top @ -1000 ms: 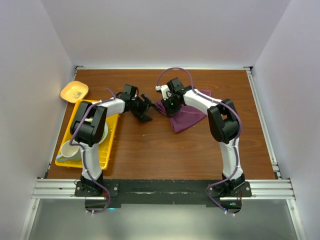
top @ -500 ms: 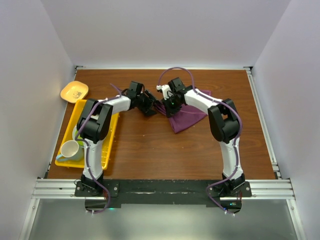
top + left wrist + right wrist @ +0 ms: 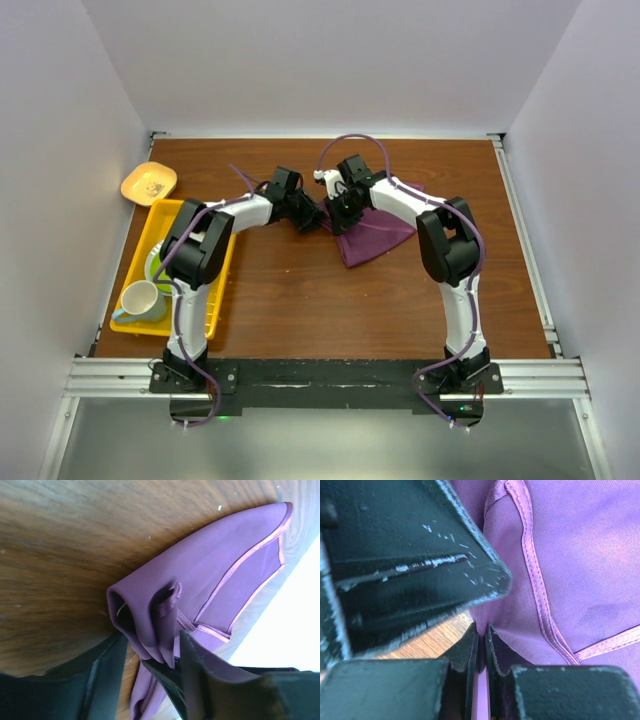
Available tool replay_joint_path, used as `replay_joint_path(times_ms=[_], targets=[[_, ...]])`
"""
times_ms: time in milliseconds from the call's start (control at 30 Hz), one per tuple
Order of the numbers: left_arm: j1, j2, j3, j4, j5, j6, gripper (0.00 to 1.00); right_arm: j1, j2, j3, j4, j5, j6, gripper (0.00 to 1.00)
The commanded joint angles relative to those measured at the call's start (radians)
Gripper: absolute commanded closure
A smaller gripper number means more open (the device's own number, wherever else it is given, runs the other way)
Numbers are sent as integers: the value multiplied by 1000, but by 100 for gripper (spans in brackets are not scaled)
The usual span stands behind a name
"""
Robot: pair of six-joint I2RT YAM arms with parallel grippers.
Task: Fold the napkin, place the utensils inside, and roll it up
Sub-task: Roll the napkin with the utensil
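The plum-purple napkin lies bunched and partly folded at the table's back middle. My right gripper is shut on a raised fold at its left corner, and the pinch shows in the right wrist view on the hemmed cloth. My left gripper is right beside it, open. In the left wrist view its jaws stand apart on either side of the same bunched corner. The black body of the left gripper fills the upper left of the right wrist view. No utensils are in view.
A yellow rack at the left holds a green plate and a white cup. A small yellow dish sits behind it. White walls close in the table on three sides.
My left gripper has moved right across the table to the napkin's left corner, next to the right gripper. The right gripper has kept its pinch and barely moved.
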Motion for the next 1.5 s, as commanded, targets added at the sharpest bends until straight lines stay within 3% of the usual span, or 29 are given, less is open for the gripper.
replay_joint_path(times_ms=[0, 267, 300, 400, 567, 1067, 1200, 1467], targets=[[-9, 50, -1, -99, -92, 46, 62, 6, -4, -38, -41, 30, -13, 96], [-9, 56, 42, -142, -73, 78, 88, 27, -57, -64, -38, 85, 5, 58], [-7, 56, 52, -161, -68, 81, 90, 33, -88, -84, -23, 100, 16, 49], [-7, 53, 68, -194, -50, 92, 91, 48, -146, -119, 5, 114, 23, 35], [-3, 25, 51, -218, -14, 78, 93, 104, -195, -193, 82, 275, 20, 21], [30, -16, 34, -274, 75, 49, 94, 187, -152, -266, 277, 401, 82, 35], [30, -22, 29, -277, 85, 44, 94, 185, -105, -246, 222, 424, 88, 49], [43, -38, 45, -282, 101, 29, 94, 182, -96, -319, 222, 372, 146, 90]])
